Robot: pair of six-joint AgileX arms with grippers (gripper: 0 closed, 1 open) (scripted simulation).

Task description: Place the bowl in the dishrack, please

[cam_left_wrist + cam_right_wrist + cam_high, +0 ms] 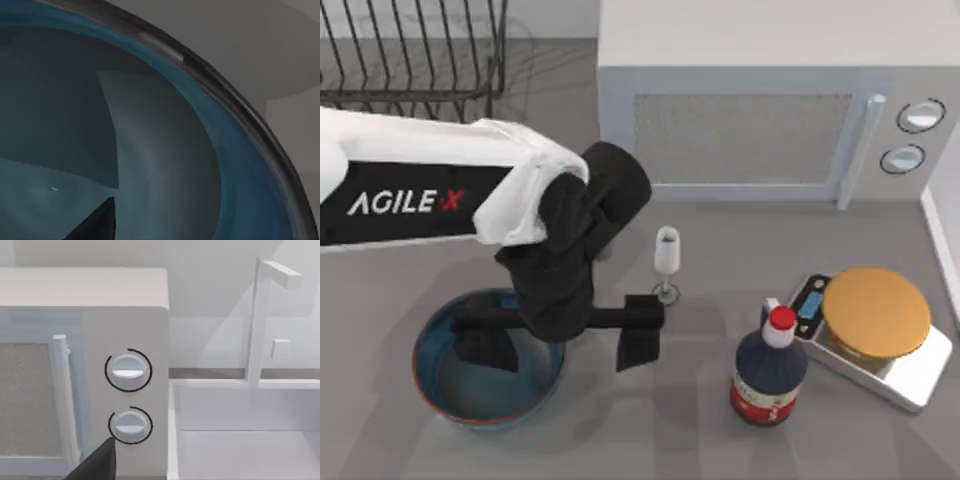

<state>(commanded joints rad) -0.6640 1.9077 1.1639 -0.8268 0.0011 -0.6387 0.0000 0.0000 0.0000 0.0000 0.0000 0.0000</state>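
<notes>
Even, diffuse illumination over the grey bench; no harsh highlights. Soft shadows cast beside the dark bottle, the wine glass and the scale, and a broad, faint one under the left arm. Mild softness throughout the top view, with no evident edge distortion. In the left wrist view, dim blue interior of the bowl, crossed by angular shadow patches, with a pale streak of glare on the dark rim. Bright, washed-out whites on the microwave in the right wrist view, with gentle grey shading.
</notes>
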